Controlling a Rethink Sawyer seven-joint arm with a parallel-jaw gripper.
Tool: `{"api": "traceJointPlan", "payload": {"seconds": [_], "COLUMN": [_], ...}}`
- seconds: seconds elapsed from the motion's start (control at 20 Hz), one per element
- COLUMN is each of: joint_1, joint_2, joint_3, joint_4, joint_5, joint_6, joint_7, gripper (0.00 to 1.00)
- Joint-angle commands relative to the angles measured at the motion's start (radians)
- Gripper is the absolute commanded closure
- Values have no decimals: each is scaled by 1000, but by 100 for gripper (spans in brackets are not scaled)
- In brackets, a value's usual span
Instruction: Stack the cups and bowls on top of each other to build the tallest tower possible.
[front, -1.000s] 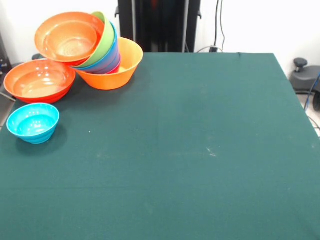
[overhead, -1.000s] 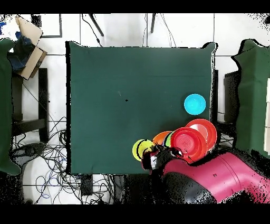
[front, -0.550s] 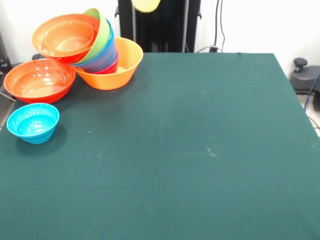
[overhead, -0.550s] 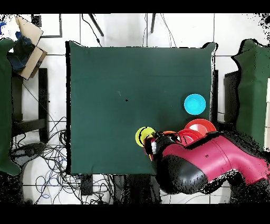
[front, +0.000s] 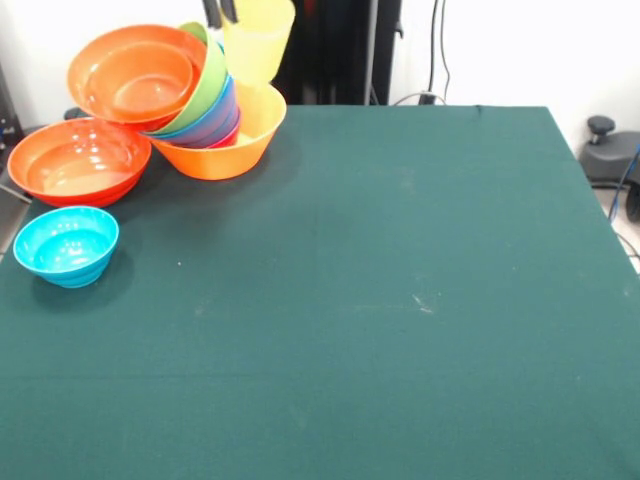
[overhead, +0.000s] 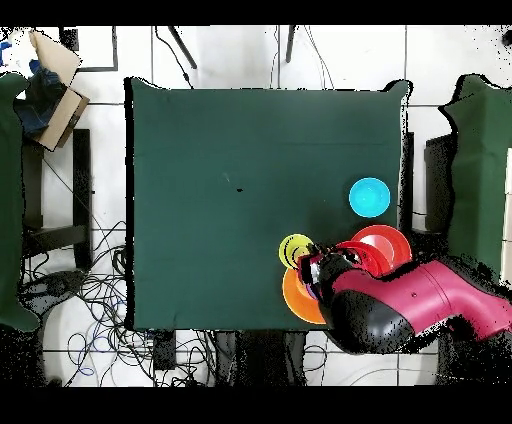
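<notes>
Views: the front view shows only the dark tips of the claw (front: 222, 12) at the top edge, on the rim of the cup (front: 258, 40); the overhead view shows the red and black arm (overhead: 410, 310) reaching in over the bowls, hiding most of them.
Claw: closed on the cup's rim, one finger inside and one outside.
Cup: pale-yellow tumbler, held in the air — upright, mouth up, long axis near vertical, narrow base pointing down toward the large light-orange bowl (front: 225, 135).
Tower: stands at the table (front: 400, 300) corner; the light-orange bowl carries nested magenta, blue and lime green bowls, all tilted, with an orange bowl (front: 135, 72) on top, its mouth tipped toward the camera.
Loose bowls: a red-orange bowl (front: 78, 160) sits just beside the tower, empty; a cyan bowl (front: 66, 244) stands near it, also empty — apart from both.
</notes>
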Motion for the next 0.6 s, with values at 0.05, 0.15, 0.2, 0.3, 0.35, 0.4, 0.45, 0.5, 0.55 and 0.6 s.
{"api": "traceJointPlan", "payload": {"seconds": [0.05, 0.15, 0.2, 0.3, 0.35, 0.4, 0.45, 0.5, 0.55, 0.6], "joint_1": [68, 48, 35, 9, -12, -26, -46, -58, -76, -87], "joint_2": [145, 125, 106, 70, 43, 27, 5, -8, -24, -31], "joint_3": [-170, -146, -125, -83, -47, -23, 13, 36, 67, 84], "joint_4": [-33, -18, -6, 16, 29, 37, 45, 49, 51, 49], "joint_5": [-166, -132, -107, -59, -20, 4, 43, 65, 97, 115], "joint_6": [-58, -43, -35, -22, -11, -4, 10, 19, 35, 46], "joint_7": [-197, -207, -209, -211, -213, -215, -221, -223, -231, -240], "gripper": [100, 100, 100, 100, 100, 100, 100, 100, 100, 100]}}
